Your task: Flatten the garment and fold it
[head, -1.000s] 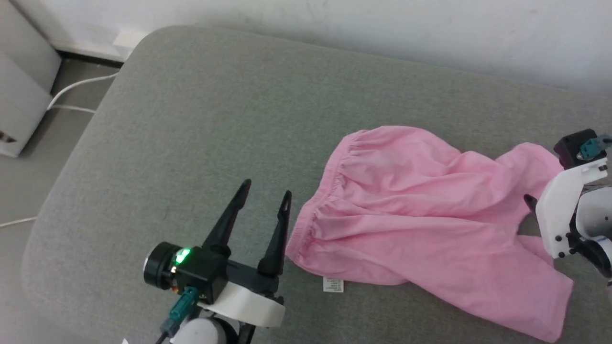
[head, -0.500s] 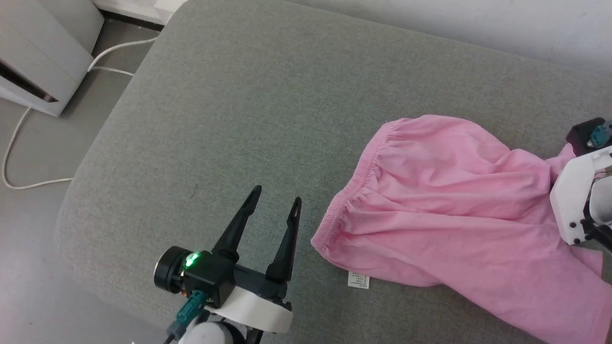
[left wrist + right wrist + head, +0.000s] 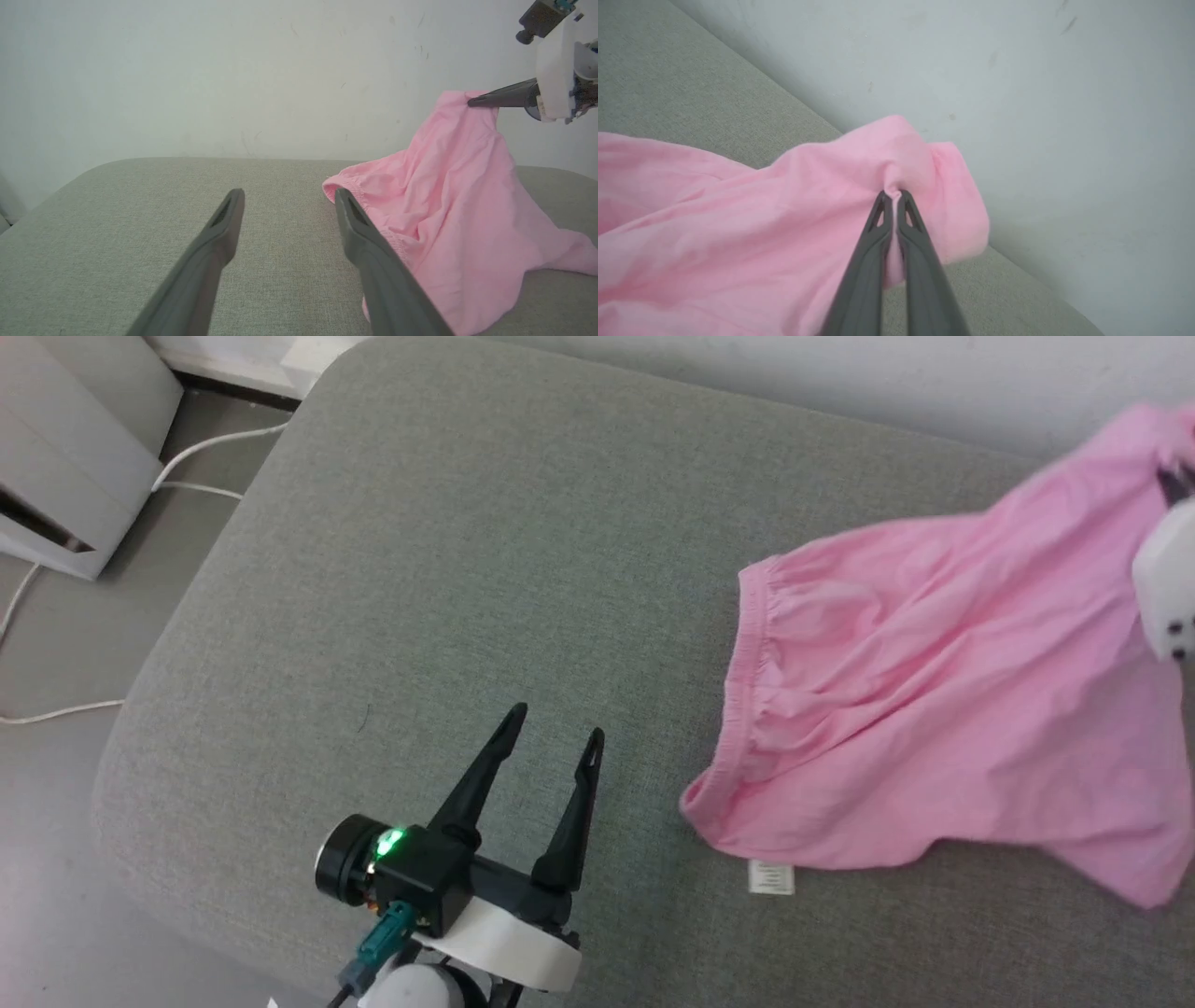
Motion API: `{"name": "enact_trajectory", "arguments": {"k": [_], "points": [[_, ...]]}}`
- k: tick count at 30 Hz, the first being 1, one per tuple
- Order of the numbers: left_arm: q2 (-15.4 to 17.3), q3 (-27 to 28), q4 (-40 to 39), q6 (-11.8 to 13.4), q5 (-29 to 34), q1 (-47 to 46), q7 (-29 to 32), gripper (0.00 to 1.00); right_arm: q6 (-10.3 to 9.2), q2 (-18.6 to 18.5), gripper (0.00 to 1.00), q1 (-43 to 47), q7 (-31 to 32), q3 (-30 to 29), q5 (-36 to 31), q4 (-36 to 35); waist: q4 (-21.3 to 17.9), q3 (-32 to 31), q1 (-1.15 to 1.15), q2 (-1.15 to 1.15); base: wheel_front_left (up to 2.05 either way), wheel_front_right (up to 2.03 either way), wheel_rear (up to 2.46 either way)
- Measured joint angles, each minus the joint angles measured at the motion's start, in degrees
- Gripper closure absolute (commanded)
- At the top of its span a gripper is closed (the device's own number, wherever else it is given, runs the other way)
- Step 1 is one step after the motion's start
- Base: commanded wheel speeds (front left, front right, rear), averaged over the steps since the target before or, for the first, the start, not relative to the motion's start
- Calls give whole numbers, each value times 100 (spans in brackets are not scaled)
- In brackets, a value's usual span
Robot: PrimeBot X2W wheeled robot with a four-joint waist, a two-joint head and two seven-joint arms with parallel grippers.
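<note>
The garment [image 3: 934,700] is a pair of light pink shorts on the grey cushion, its gathered waistband toward the left and a small white care label [image 3: 771,876] at its near edge. One leg is lifted off the cushion at the far right. My right gripper [image 3: 893,193] is shut on that pink fabric [image 3: 896,163], pinching a fold between its dark fingers; it also appears in the left wrist view, holding the garment [image 3: 462,186] up against the wall. My left gripper [image 3: 556,733] stands open above bare cushion, just left of the waistband, touching nothing.
The grey cushion [image 3: 420,569] has a rounded corner and edges at the left and near side. A pale wall [image 3: 233,70] runs behind it. On the floor to the left lie a white cable [image 3: 56,712] and a white cabinet [image 3: 65,448].
My right gripper has closed on a leg of the garment and lifted it up and back, dragging the shorts rightward. The head camera has shifted. The left gripper stays open in place.
</note>
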Motion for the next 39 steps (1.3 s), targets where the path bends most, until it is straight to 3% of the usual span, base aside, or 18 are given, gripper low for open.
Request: {"name": "enact_trajectory", "arguments": {"k": [5, 11, 12, 13, 18, 25, 33, 39], "points": [[-3, -119, -43, -3, -94, -73, 0, 0, 0, -86, 100, -825, -185, 433, -103, 480, 102, 155, 0, 0, 0, 0, 0], [-3, -274, -31, 59, -189, -119, 0, 0, 1, -89, 100, -1215, -237, 950, -167, 1677, 257, 332, 1, 0, 0, 0, 0], [-3, -291, -25, 75, -212, -120, 0, 0, 1, -81, 55, -1216, -313, 976, -167, 1848, 282, 346, 1, 0, 0, 0, 0], [-3, -302, -18, 94, -236, -121, 1, 0, 0, -64, 0, -1220, -393, 968, -153, 2003, 302, 355, 1, 0, 0, 0, 0], [-3, -288, 53, 115, -253, -136, 1, 0, 0, 110, 0, -1248, -946, 990, -63, 2551, 284, 288, -1, 0, 0, 0, 0], [-8, -53, 87, 65, -255, -112, 0, 0, 0, 412, 0, -1223, -1972, 1026, 399, 2584, 10, 11, -1, 0, 0, 0, 0], [-16, 281, 93, -62, -396, 56, 0, 0, 0, 489, 0, -276, -3142, 825, 1037, 1747, -523, -426, -2, 0, 0, 0, 0], [-19, 494, 85, -111, -450, 177, 0, 0, 0, 612, 0, 864, -3648, 63, 1155, 901, -981, -677, -2, 0, 0, 0, 0]]}}
